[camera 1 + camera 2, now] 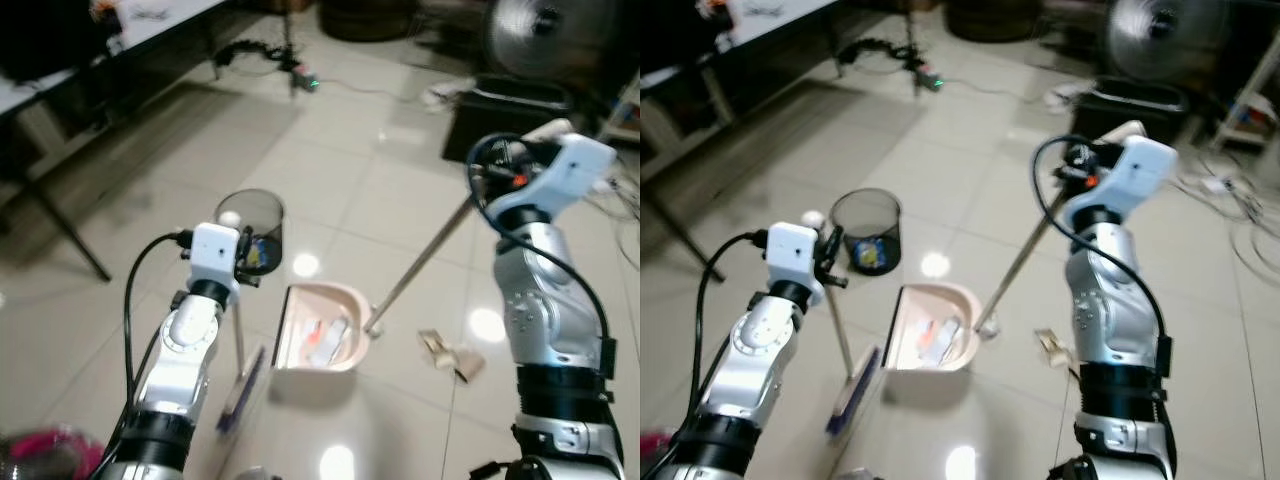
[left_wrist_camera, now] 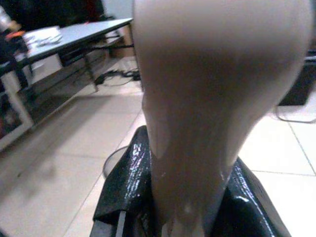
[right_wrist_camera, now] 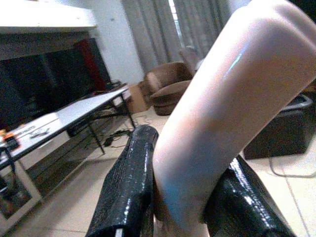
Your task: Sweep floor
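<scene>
The left claw (image 2: 185, 217) was clamped on the broom handle (image 2: 207, 98), the broom head (image 1: 241, 388) down on the floor (image 1: 330, 190) below it, just beside the pink dustpan (image 1: 320, 340). Over on the right, the right claw (image 3: 180, 197) pinched the dustpan's long handle (image 1: 425, 255), which slanted down to the pan; debris (image 1: 448, 352) lay on the tiles beneath that claw, and a mesh bin (image 1: 250, 228) stood just beyond the left claw.
</scene>
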